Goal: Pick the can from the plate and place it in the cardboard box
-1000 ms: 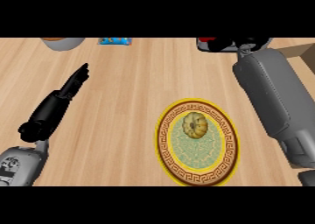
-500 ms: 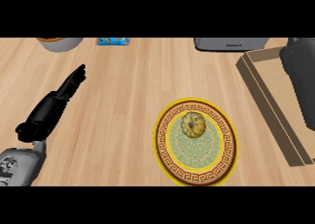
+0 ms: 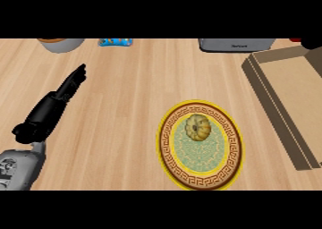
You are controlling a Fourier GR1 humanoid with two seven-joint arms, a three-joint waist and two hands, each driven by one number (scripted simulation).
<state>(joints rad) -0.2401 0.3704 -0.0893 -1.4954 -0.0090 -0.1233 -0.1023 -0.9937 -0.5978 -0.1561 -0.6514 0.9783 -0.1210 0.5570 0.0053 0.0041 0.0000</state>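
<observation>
While the left hand (image 3: 66, 89) lies on the left of the wooden counter (image 3: 130, 80) with its fingers straight and holding nothing, the can (image 3: 197, 127) stands well to its right on the far part of the round yellow-rimmed plate (image 3: 170, 152), seen end-on from above. Along the far edge sit a grey bowl (image 3: 60, 44), a blue packet (image 3: 116, 42) and a grey appliance (image 3: 236, 45). Right of the plate lies the open cardboard box (image 3: 282, 112). At the far right corner only a dark sliver of the right hand (image 3: 318, 42) shows; I cannot tell its state.
</observation>
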